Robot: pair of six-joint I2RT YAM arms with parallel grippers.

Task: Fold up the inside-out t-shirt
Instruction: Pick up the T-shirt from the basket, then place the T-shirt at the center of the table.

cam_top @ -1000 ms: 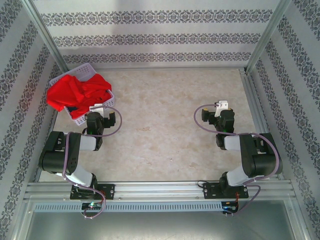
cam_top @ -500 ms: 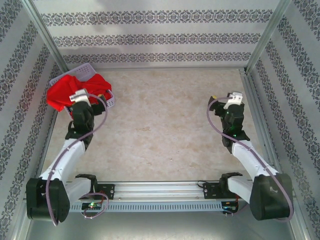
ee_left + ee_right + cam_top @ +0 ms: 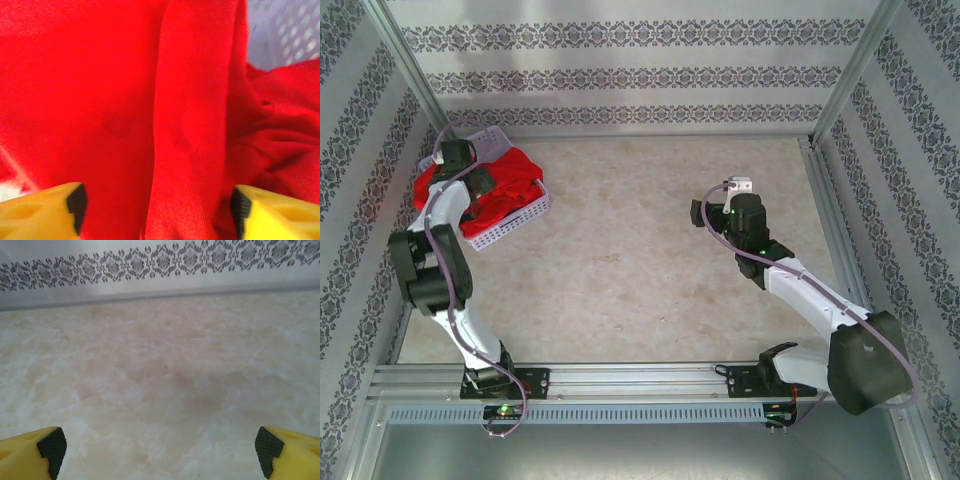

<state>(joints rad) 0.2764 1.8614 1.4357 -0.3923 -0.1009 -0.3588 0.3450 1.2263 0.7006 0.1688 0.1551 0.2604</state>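
White walls [image 3: 640, 60] with dark patterned bands enclose a pale marbled tabletop [image 3: 640, 260].

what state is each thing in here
t-shirt, crumpled in the basket, not folded
basket, upright on the table, holding the t-shirt
left claw, open, astride a ridge of the t-shirt
right claw, open, empty, over the table

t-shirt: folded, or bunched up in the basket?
Bunched, not folded. The t-shirt lies in a crumpled heap in the mesh basket at the table's far left; the left wrist view shows loose ridges of red cloth.
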